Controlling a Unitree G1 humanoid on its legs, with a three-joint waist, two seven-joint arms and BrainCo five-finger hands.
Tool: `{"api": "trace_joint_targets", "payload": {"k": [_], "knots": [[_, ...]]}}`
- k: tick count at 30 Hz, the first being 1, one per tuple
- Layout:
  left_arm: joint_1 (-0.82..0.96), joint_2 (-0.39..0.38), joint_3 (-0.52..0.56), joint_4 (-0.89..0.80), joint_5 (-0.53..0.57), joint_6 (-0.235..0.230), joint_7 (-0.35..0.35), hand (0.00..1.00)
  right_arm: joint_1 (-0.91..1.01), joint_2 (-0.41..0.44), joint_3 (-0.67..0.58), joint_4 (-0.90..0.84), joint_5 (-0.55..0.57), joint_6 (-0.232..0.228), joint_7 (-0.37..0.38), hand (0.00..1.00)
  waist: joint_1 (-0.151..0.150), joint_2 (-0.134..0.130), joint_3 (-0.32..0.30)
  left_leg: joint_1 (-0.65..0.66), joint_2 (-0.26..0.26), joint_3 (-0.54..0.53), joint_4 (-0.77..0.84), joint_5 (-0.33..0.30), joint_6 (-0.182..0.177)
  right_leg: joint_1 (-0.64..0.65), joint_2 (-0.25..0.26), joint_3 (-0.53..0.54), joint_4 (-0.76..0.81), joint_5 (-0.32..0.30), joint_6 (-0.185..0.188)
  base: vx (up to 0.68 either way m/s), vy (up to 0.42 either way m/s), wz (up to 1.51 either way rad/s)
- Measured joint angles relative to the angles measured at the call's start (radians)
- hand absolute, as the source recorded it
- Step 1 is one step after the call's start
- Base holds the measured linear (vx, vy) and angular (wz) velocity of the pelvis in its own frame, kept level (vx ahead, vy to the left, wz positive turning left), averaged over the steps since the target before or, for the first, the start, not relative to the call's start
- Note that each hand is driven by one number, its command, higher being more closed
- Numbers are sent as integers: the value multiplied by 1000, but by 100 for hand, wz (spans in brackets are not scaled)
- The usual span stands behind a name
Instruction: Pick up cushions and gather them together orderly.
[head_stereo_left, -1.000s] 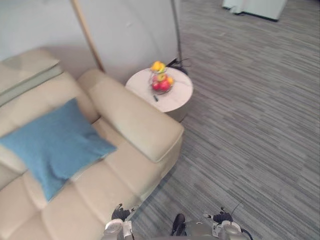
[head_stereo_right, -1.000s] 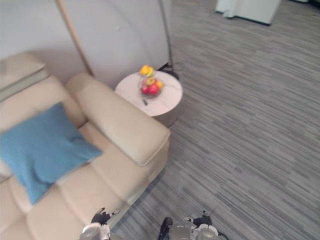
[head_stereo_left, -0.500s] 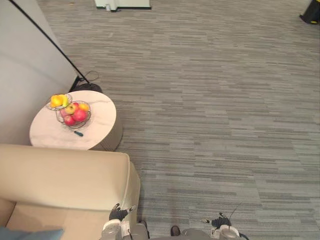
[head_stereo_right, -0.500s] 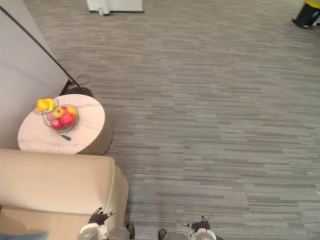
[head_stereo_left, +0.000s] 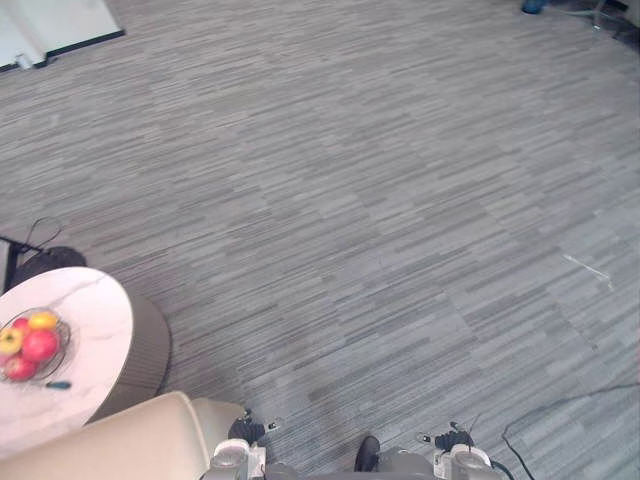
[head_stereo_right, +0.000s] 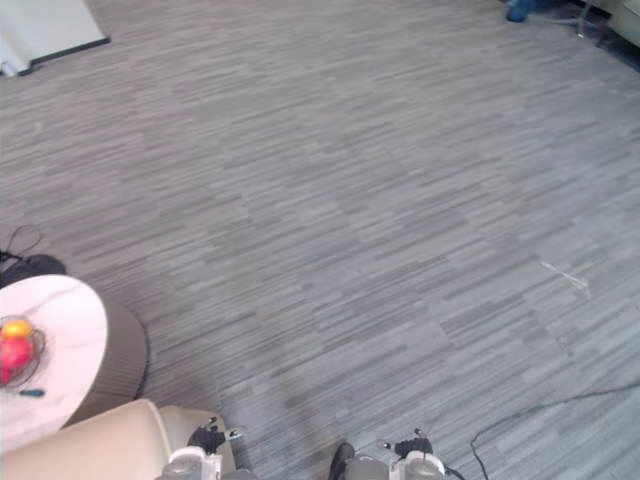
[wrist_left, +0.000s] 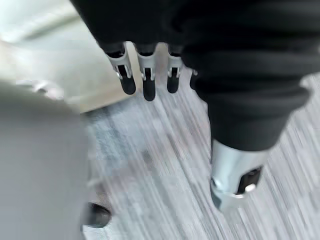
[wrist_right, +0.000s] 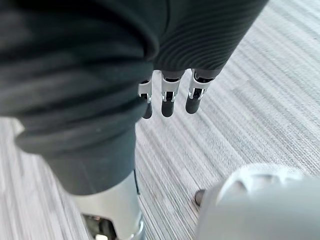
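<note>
Grey carpet (head_stereo_left: 380, 200) spread across the head views after the camera swung right, off the blue cushion on the sofa (head_stereo_left: 120, 445), whose corner stayed at lower left beside the round table (head_stereo_left: 88, 305) and fruit bowl (head_stereo_left: 30, 345). My left hand (wrist_left: 148, 75) and right hand (wrist_right: 168, 97) hung over the carpet, fingers straight, apart, empty.

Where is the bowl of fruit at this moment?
The fruit bowl sits at the lower left edge of the left eye view, on the round white side table, beside the corner of the beige sofa.
</note>
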Motion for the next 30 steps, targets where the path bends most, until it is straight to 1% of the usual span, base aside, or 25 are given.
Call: {"api": "trace_joint_targets", "payload": {"k": [1, 3, 5, 6, 7, 8, 9, 11, 12, 13, 15, 16, 18, 19, 20, 21, 22, 23, 24, 25, 26, 27, 28, 29, 30], "knots": [[0, -6, 9, -17, 2, 0, 1, 0, -7, 1, -1, -5, 15, 0, -4, 0, 15, 7, 8, -70, -19, -70, 108, -89, -28, 9, 5, 48, 18, -31, -13, 155, 82, -102], [1, -6, 8, -39, 3, -2, 1, 0, -21, 13, -4, 8, 30, -1, -7, 0, 20, 2, 12, -149, -94, -127, 48, -167, -53, 21, -2, 123, 16, -47, -16, 172, 114, -114], [2, -15, 12, -63, -6, -4, 3, 0, -21, 28, -8, -1, 34, 2, -16, 0, 28, 1, 12, -212, -163, -147, -123, -176, -58, 31, -15, 217, 12, -58, 3, 246, 154, -126], [2, -20, 19, -70, -7, -4, 4, 0, -20, 29, -9, -3, 37, 4, -19, 0, 29, 1, 12, -224, -177, -154, -180, -173, -61, 37, -21, 238, 8, -62, 11, 254, 195, -126], [10, -26, 25, -71, -13, -6, 6, 0, -16, 29, -13, 0, 38, 5, -21, 0, 34, 2, 8, -223, -218, -206, -344, -139, -101, 44, -27, 288, 0, -76, 35, 299, 236, -133], [11, -30, 32, -70, -20, -8, 7, 0, -16, 24, -13, 3, 39, 6, -22, 0, 48, -1, 5, -203, -233, -222, -410, -57, -105, 56, -28, 350, -6, -87, 59, 338, 241, -125], [10, -26, 30, -70, -19, -8, 8, 0, -15, 32, -13, 5, 39, 7, -22, 0, 52, -11, -5, -193, -241, -203, -419, -66, -102, 58, -38, 370, -19, -87, 63, 424, 218, -98], [4, -14, 38, -76, -15, -6, 8, 0, -1, 64, -23, -4, 57, 8, -22, 0, 54, -63, -32, -186, -267, -142, -429, -130, -76, 51, -84, 412, -33, -71, 106, 511, 189, -58], [4, -10, 38, -76, -15, -3, 8, 0, 2, 71, -34, -11, 56, 7, -21, 0, 55, -69, -35, -175, -272, -129, -430, -136, -76, 43, -92, 416, -8, -76, 118, 559, 183, -65], [7, -9, 36, -76, -15, 1, 8, 0, 23, 79, -53, -32, 57, 10, -21, 0, 67, -76, -35, -128, -269, -83, -440, -152, -59, 3, -103, 431, 112, -91, 151, 554, 154, -71], [18, -8, 33, -76, -15, 4, 9, 0, 24, 79, -50, -43, 56, 5, -18, 0, 66, -74, -34, -37, -273, -43, -470, -178, -46, -82, -120, 417, 372, -70, 270, 458, 100, -76], [22, -7, 24, -75, -16, 8, 10, 0, 23, 79, -50, -66, 55, 4, -16, 0, 64, -69, -32, 42, -273, -30, -501, -192, -41, -166, -135, 385, 585, -32, 350, 458, 56, -57], [17, -5, -2, -70, -16, 11, 13, 0, 19, 73, -51, -81, 55, -5, -12, 0, 47, -56, -27, 145, -263, -27, -563, -193, -40, -252, -174, 264, 740, -46, 259, 451, 20, -43], [10, -3, -11, -67, -17, 11, 15, 0, 8, 64, -50, -79, 54, -8, -9, 0, 40, -43, -20, 221, -249, -15, -625, -193, -40, -297, -198, 157, 740, -71, 180, 374, -12, -29], [8, -2, -12, -66, -17, 11, 16, 0, 2, 60, -50, -76, 54, -8, -8, 0, 37, -40, -18, 245, -243, -7, -646, -193, -40, -310, -201, 127, 724, -80, 159, 481, -40, -36], [1, 6, -13, -63, -18, 10, 17, 0, -13, 54, -48, -70, 51, -7, -6, 0, 19, -38, -17, 298, -220, 2, -687, -193, -41, -368, -197, 36, 609, -89, 128, 494, -89, -21], [-10, 13, -22, -50, -17, 8, 18, 0, -17, 50, -42, -69, 52, -7, -6, 0, 5, -38, -16, 312, -206, 6, -697, -193, -41, -411, -182, 11, 500, -66, 112, 500, -121, -16], [-19, 23, -42, -43, -16, 8, 17, 0, -31, 45, -41, -75, 55, -11, -1, 0, -6, -40, -15, 324, -197, 9, -704, -193, -41, -455, -162, 6, 373, -10, 104, 646, -227, -3], [-28, 27, -52, -30, -15, 8, 17, 0, -39, 28, -36, -70, 53, -13, 1, 0, -16, -42, -13, 352, -195, 3, -719, -191, -43, -482, -132, 9, 178, 103, 100, 580, -223, 0], [-27, 35, -54, -28, -13, 8, 16, 0, -33, 21, -32, -58, 51, -7, 1, 0, -23, -60, -11, 379, -209, -11, -731, -183, -59, -476, -122, 26, 33, 198, 93, 737, -292, 15], [-28, 33, -60, -21, -13, 8, 17, 0, -29, 6, -39, -34, 55, -6, 5, 0, -38, -58, -5, 424, -203, -53, -721, -177, -89, -465, -105, 58, 36, 373, 16, 639, -239, -6], [-31, 19, -60, -14, -11, 6, 14, 0, -47, -17, -44, -29, 52, -2, 3, 0, -31, -6, -6, 404, -154, -70, -659, -143, -146, -466, -75, 40, 83, 323, 0, 626, -251, -14], [-37, 15, -55, -11, -11, 6, 16, 0, -52, -22, -51, -29, 52, -3, 2, 0, -33, 6, -2, 370, -140, -101, -583, -105, -177, -465, -60, 38, 102, 295, -3, 613, -276, -38], [-49, 4, -32, -13, -8, 5, 18, 0, -53, -24, -60, -30, 52, -2, 3, 0, -34, 17, 5, 325, -122, -132, -460, -39, -157, -442, -38, 39, 103, 260, -7, 632, -297, -30], [-50, -11, 18, -15, -5, 6, 21, 0, -47, -14, -66, -40, 56, -4, 2, 0, -35, 37, 18, 246, -94, -170, -252, 130, -117, -376, -14, 44, 92, 215, -14, 781, -293, -34]]}}
